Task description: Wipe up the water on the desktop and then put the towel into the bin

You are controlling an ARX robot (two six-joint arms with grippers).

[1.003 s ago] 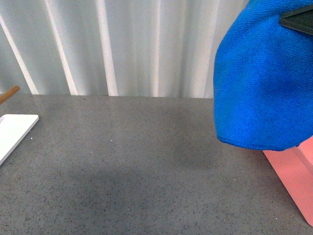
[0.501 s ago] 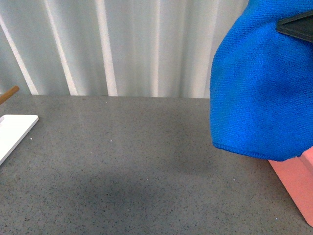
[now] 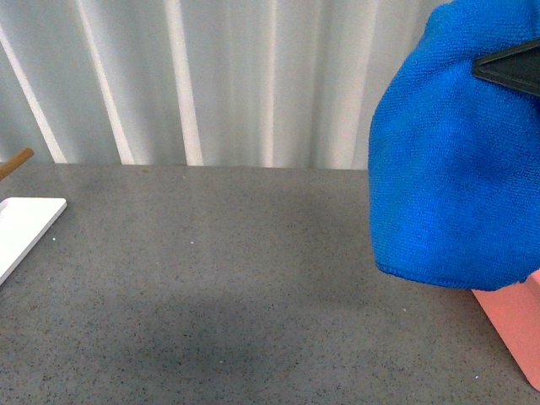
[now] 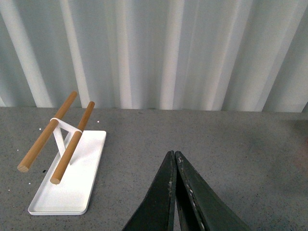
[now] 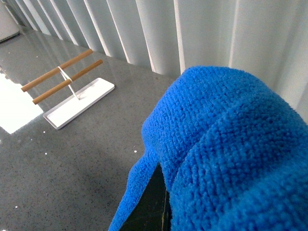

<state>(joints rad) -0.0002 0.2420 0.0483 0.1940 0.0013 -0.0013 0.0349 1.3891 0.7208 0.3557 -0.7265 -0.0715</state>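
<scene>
The right fingers are clamping the towel near its top fold. It is hanging limp, soft and light, seemingly just over the bin on the desk, so a bunched pinch is probably suiting it best. Further left, the left fingers are pressing together, empty.

We see a dark grey worktop with fine light speckles, a bright blue towel of nubby weave and a salmon-pink bin. A white board carries light brown wooden rods. The backdrop is pale grey-white with vertical folds, and the left gripper is black.
</scene>
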